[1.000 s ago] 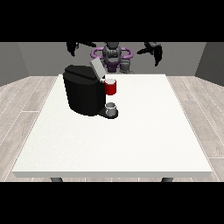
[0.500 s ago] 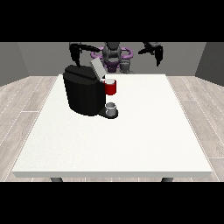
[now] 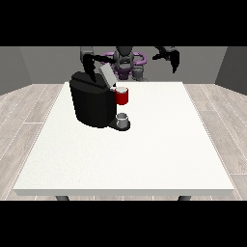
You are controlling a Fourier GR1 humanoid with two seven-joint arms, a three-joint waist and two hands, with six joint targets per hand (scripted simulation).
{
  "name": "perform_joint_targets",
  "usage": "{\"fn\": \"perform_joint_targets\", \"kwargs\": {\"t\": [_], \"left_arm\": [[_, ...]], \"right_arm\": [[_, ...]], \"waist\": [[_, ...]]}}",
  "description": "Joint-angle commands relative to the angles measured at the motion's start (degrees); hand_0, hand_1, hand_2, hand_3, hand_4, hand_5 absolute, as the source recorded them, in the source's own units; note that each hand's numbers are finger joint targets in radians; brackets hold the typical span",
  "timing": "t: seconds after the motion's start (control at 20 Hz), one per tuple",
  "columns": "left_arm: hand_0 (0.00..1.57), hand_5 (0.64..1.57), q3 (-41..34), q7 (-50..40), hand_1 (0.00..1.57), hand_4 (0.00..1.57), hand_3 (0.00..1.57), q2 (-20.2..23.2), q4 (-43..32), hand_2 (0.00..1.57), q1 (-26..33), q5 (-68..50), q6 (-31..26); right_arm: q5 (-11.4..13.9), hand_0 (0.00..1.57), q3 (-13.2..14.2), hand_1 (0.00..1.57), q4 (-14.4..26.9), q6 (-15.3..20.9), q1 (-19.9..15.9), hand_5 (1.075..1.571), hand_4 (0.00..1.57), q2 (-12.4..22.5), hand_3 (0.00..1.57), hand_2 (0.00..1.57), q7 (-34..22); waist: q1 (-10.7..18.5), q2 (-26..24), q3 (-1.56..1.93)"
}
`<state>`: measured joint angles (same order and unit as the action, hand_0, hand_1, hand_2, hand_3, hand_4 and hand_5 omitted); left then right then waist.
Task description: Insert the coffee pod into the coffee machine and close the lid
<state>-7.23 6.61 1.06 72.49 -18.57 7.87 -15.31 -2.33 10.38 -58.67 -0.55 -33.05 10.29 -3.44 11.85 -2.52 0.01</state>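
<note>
A black coffee machine [image 3: 92, 103] stands on the white table [image 3: 159, 144], left of the middle. Its grey lid [image 3: 107, 75] is tilted up at the back. A red holder [image 3: 122, 97] with a pale round top sticks out of the machine's front; I cannot tell whether that top is the coffee pod. Below it a small grey cup [image 3: 123, 119] sits on the machine's base. The hand at the view's left [image 3: 89, 67] hangs just above the machine's top, beside the lid, fingers pointing down and holding nothing. The hand at the view's right [image 3: 171, 58] is raised beyond the table's far edge, empty.
The robot's torso [image 3: 125, 62] is behind the table's far edge. A wide stretch of bare tabletop lies in front of and to the right of the machine. Wooden floor surrounds the table.
The hand at the view's left has swung in and down towards the machine's top and lid. The hand at the view's right has shifted slightly. The machine, lid and cup have not moved.
</note>
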Motion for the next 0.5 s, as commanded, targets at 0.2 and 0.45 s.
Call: {"fn": "perform_joint_targets", "kwargs": {"t": [0.2, 0.45], "left_arm": [[0.00, 1.571, -0.32, -1.00, 0.00, 0.36, 0.00, 1.38, 6.64, 0.00, 6.57, -1.23, 2.06], [0.00, 1.571, 0.50, 1.00, 0.00, 0.31, 0.00, 2.69, 9.16, 0.00, 6.00, -2.04, 0.16]], "right_arm": [[0.40, 0.00, -3.33, 0.00, 0.20, -1.76, -2.52, 1.571, 0.00, -1.78, 0.00, 0.00, -1.23], [0.97, 0.00, -1.19, 0.00, 3.79, -0.37, -8.38, 1.571, 0.13, 0.59, 0.00, 0.00, 0.10]], "waist": [[-3.29, 0.73, -0.01], [-0.39, 5.83, -0.01]]}}
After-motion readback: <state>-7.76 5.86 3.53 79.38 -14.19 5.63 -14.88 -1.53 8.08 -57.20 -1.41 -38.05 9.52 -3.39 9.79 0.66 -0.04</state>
